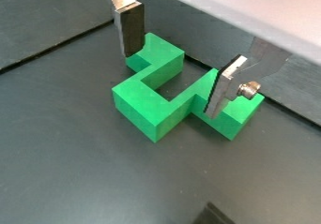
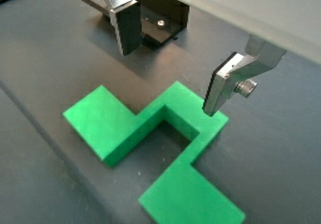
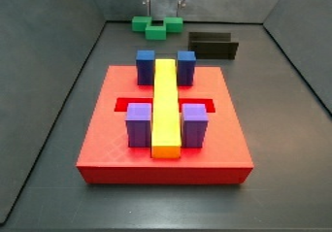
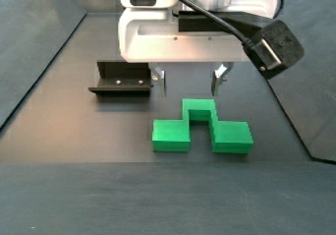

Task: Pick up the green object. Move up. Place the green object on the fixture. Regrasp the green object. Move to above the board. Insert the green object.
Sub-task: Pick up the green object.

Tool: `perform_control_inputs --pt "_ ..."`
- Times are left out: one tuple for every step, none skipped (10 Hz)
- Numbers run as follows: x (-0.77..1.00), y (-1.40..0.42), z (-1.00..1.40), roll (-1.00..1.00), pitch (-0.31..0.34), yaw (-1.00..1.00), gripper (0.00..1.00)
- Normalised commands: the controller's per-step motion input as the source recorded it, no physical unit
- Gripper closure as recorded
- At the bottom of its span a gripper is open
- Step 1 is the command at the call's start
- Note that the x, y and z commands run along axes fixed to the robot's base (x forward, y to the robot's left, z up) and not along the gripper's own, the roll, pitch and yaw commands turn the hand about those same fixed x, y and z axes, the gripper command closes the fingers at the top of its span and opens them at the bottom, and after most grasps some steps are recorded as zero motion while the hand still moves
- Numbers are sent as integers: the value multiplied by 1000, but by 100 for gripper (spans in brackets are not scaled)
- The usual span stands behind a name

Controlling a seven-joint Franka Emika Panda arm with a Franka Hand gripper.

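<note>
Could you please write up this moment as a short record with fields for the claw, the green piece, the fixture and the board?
claw: open, hanging just above the green object, fingers either side of its offset centre, nothing held
green object: lying on the dark floor, not lifted
fixture: on the floor beside the green object, nothing on it
board: red slab apart from the claw, carrying a yellow bar, two blue blocks and two purple blocks
task stage: before the first pick-up
</note>
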Motion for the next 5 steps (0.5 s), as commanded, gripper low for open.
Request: perform_control_inputs --pt "-89 134 -171 -56 -9 -71 0" --pt "-43 54 -223 -71 -44 -11 0" --pt "-31 0 -334 -64 -71 0 0" --pt "-14 -3 -377 -47 -89 3 0" --pt "-9 -14 -394 -30 -83 23 0"
